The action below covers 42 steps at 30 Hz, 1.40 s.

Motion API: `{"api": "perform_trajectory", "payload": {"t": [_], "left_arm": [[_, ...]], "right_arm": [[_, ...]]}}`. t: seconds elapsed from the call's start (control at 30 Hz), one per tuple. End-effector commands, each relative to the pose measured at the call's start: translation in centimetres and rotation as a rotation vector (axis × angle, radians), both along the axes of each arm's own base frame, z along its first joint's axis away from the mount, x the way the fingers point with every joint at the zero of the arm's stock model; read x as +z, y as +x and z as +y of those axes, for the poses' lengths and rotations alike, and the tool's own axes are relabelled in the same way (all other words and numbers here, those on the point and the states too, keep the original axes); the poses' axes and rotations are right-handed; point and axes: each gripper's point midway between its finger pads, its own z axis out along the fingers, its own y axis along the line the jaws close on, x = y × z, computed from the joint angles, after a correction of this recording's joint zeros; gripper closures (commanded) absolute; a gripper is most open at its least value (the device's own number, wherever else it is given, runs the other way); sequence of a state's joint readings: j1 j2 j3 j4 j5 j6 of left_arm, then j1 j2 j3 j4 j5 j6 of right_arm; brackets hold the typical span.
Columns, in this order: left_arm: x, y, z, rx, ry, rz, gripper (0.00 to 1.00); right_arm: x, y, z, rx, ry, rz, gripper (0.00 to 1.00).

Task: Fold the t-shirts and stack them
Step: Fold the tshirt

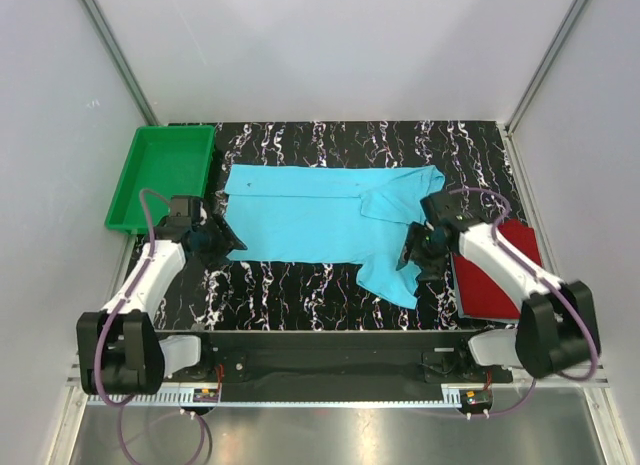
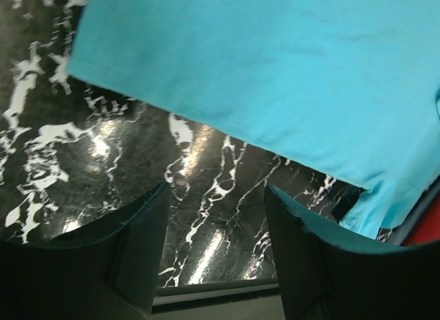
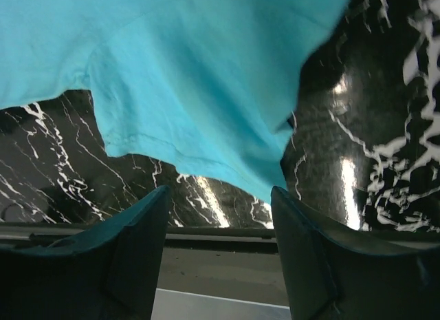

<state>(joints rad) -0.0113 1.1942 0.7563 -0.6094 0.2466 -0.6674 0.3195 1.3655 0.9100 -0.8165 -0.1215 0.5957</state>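
On the marbled surface (image 1: pixel 300 295) the turquoise shirt (image 1: pixel 310 215) lies spread, my left fingers (image 2: pixel 103 258) and right fingers (image 3: pixel 330 265) part open and empty beside it, and I fear a shallow pinch slipping.

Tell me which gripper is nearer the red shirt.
Right. The right gripper sits just left of the red shirt; the left gripper is far across the turquoise shirt, beside the tray.
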Motion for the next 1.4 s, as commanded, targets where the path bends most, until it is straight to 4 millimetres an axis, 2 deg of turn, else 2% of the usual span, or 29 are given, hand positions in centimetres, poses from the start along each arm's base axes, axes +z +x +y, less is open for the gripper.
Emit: {"api": "perform_trajectory", "payload": {"t": [0.0,0.07,0.2,0.33,0.6,0.73,0.77,0.9,1.03,1.1,1.2,1.37], "left_arm": [[-0.2,0.5,2.0,0.103,0.042,-0.004,0.39],[-0.4,0.5,3.1,0.160,0.056,-0.001,0.38],[-0.5,0.8,5.6,0.243,0.087,-0.012,0.35],[-0.9,1.8,6.5,0.263,0.103,-0.004,0.35],[-3.7,2.7,7.6,0.299,0.112,0.061,0.41],[-4.8,3.4,8.1,0.312,0.111,0.065,0.54],[-4.9,4.0,8.2,0.315,0.111,0.043,0.55],[-6.8,4.2,8.1,0.317,0.099,0.073,0.59],[-7.8,4.2,8.2,0.332,0.102,0.101,0.63],[-8.0,4.3,8.4,0.328,0.109,0.102,0.66],[-8.2,4.1,8.5,0.317,0.121,0.119,0.78],[-7.7,3.9,8.6,0.303,0.132,0.113,0.88]], "right_arm": [[1.2,-1.7,-0.3,-0.179,0.073,-0.049,0.32],[-0.4,-3.3,-0.7,-0.255,0.098,0.007,0.32],[-1.9,-4.4,-1.9,-0.343,0.145,0.090,0.32],[-2.2,-4.5,-2.2,-0.349,0.139,0.099,0.33],[-2.5,-4.9,-2.0,-0.340,0.158,0.107,0.32],[-2.0,-4.5,-1.4,-0.303,0.197,0.088,0.32],[-2.0,-4.5,-1.3,-0.292,0.200,0.084,0.32],[-1.9,-4.8,-1.3,-0.254,0.203,0.078,0.32],[-1.8,-5.2,-1.4,-0.265,0.203,0.069,0.32],[-1.6,-5.0,-1.6,-0.267,0.196,0.055,0.32],[-1.6,-5.1,-1.7,-0.262,0.181,0.064,0.34],[-2.7,-5.9,-1.8,-0.270,0.169,0.132,0.40]]}}
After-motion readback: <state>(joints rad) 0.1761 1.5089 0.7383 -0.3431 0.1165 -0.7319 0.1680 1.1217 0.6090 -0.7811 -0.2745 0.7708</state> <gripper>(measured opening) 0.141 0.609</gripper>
